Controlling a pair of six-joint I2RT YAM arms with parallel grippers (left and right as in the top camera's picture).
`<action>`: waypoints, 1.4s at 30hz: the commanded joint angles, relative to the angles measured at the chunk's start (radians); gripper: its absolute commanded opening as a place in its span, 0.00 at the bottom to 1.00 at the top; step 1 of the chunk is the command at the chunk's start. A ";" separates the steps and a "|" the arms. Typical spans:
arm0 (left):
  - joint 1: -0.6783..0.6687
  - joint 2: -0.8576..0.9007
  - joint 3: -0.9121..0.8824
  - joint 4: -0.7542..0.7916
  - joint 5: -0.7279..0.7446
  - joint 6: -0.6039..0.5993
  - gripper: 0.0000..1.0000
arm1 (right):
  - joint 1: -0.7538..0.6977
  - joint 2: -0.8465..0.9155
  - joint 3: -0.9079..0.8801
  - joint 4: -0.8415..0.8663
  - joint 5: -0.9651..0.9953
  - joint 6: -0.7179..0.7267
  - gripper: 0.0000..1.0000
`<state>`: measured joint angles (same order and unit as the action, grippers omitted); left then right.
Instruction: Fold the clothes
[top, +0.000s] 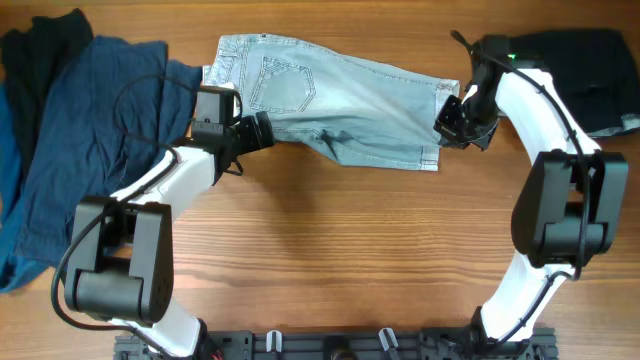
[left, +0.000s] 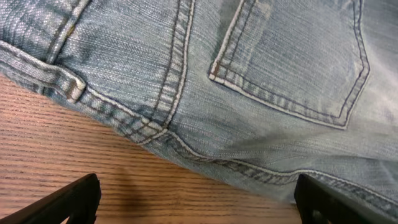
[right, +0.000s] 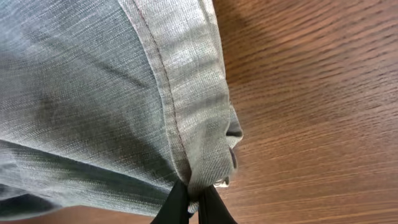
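The pale blue denim shorts (top: 340, 100) lie flat across the far middle of the table, waistband to the left, leg hems to the right. My left gripper (top: 262, 130) is open at the shorts' near edge by the crotch seam; in the left wrist view its fingers (left: 196, 202) straddle bare wood just short of the denim (left: 261, 74). My right gripper (top: 447, 125) is shut on the stitched hem of the shorts (right: 186, 118) at their right end; its fingertips (right: 194, 202) pinch the bunched hem.
A pile of dark navy and black garments (top: 70, 130) covers the left side of the table. A black garment (top: 585, 70) lies at the far right behind my right arm. Bare wood (top: 350, 250) fills the front.
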<state>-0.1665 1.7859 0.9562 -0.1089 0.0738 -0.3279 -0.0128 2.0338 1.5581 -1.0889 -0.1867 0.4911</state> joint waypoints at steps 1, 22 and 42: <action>-0.001 0.002 0.009 -0.004 0.003 0.037 1.00 | -0.022 -0.023 -0.004 -0.031 -0.077 -0.078 0.07; 0.028 -0.019 0.048 0.010 -0.068 0.037 1.00 | 0.031 -0.029 -0.299 0.355 0.003 -0.150 0.73; 0.158 -0.020 0.141 0.021 -0.067 0.119 1.00 | -0.012 -0.101 -0.392 0.377 -0.063 -0.034 0.04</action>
<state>-0.0082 1.7859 1.0805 -0.0841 0.0158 -0.2356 0.0719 1.9522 1.1999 -0.6640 -0.2344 0.4995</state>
